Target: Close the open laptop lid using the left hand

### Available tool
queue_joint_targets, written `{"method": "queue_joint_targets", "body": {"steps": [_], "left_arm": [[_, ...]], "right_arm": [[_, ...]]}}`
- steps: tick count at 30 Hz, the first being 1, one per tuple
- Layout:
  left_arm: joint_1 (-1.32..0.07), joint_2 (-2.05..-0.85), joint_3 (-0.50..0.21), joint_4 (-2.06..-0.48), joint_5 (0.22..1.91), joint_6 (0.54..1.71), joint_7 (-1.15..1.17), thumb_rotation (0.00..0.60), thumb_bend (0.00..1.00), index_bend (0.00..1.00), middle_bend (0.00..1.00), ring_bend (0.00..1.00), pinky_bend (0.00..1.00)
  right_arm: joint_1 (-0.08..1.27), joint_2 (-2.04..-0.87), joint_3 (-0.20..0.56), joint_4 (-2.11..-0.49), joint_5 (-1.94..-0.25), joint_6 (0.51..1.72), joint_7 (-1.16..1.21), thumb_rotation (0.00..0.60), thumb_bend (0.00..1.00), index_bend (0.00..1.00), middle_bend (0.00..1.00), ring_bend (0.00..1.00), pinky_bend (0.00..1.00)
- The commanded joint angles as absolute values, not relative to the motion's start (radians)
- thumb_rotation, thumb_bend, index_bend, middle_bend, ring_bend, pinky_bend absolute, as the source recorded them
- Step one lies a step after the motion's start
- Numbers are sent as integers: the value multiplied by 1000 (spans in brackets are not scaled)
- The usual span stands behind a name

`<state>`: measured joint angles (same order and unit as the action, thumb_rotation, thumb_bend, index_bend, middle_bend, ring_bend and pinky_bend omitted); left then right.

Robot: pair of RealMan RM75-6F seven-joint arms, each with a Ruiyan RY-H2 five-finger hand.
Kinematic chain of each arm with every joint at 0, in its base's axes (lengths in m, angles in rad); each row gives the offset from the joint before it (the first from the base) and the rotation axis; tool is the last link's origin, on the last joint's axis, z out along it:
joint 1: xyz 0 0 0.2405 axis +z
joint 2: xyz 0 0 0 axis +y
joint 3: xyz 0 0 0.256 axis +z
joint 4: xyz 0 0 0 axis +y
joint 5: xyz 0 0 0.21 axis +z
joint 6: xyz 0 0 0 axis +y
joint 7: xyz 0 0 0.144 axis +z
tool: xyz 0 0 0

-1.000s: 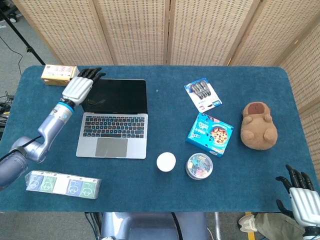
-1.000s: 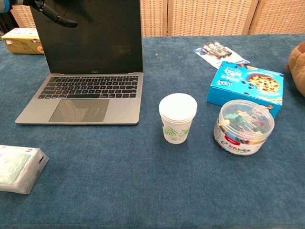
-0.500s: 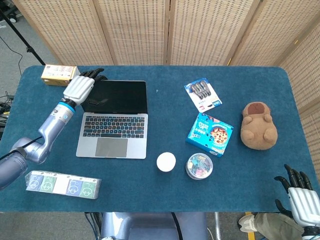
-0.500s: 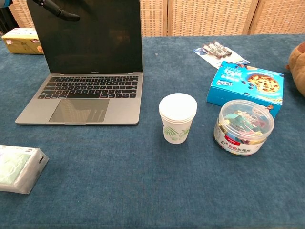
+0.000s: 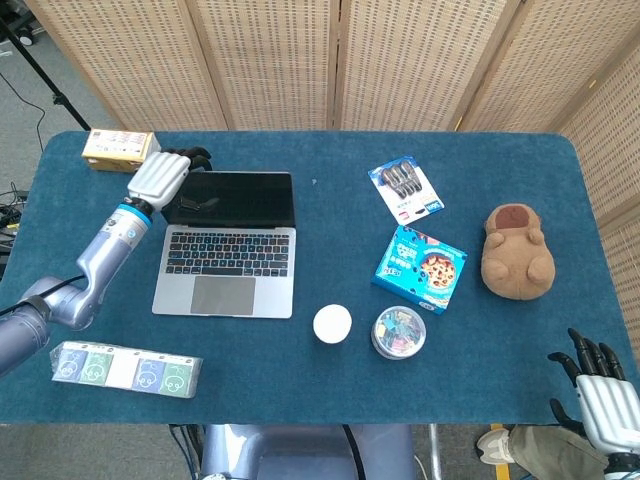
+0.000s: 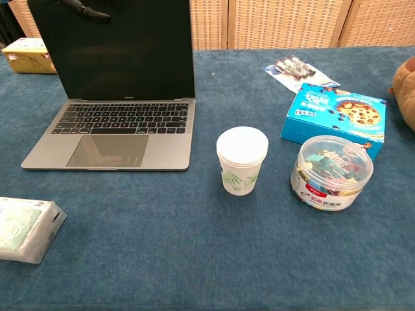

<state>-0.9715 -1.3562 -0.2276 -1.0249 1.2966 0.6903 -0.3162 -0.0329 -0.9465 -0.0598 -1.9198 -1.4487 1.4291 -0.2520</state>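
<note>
The grey laptop [image 5: 228, 262] stands open at the table's left, its dark screen [image 6: 123, 52] raised and leaning toward the keyboard. My left hand [image 5: 160, 176] is at the lid's top left corner. Its dark fingers [image 5: 190, 158] curl over the lid's top edge behind the screen. One fingertip [image 6: 87, 9] shows in front of the screen in the chest view, so the lid sits between them. My right hand [image 5: 600, 395] hangs over the table's near right corner with its fingers spread and nothing in it.
A yellow box [image 5: 118, 148] lies behind my left hand. A wrapped pack [image 5: 125, 369] is near the front left. A paper cup [image 6: 242, 160], a tub of clips [image 6: 332, 172], a blue cookie box [image 6: 335, 111], a pen pack [image 5: 405, 188] and a plush toy [image 5: 516, 251] occupy the right half.
The lid has tipped forward toward the keyboard, so the screen looks shorter from above. My left hand came with it and its fingers curled over the top edge. The right hand stayed put.
</note>
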Motion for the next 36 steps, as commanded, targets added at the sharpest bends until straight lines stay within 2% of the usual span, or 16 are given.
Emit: {"method": "queue_joint_targets", "body": {"steps": [1, 10, 23, 36], "left_arm": [[-973, -1325, -245, -1077, 1261, 681, -280, 347, 218, 448, 286, 302, 294], [-971, -1264, -261, -1199, 1166, 651, -185, 346, 218, 498, 336, 343, 325], [-973, -1194, -267, -1333, 1017, 605, -100, 347, 217, 512, 350, 360, 336], [-969, -1123, -252, -1507, 929, 648, -3, 342, 214, 514, 353, 365, 343]], "right_arm": [[-33, -946, -60, -1921, -1451, 1429, -252, 600, 353, 260, 0, 0, 0], [-37, -943, -61, -1927, -1460, 1437, -252, 600, 353, 260, 0, 0, 0], [-40, -940, -65, -1931, -1472, 1438, -251, 600, 352, 260, 0, 0, 0], [-43, -937, -68, -1936, -1480, 1438, -256, 600, 353, 260, 0, 0, 0]]}}
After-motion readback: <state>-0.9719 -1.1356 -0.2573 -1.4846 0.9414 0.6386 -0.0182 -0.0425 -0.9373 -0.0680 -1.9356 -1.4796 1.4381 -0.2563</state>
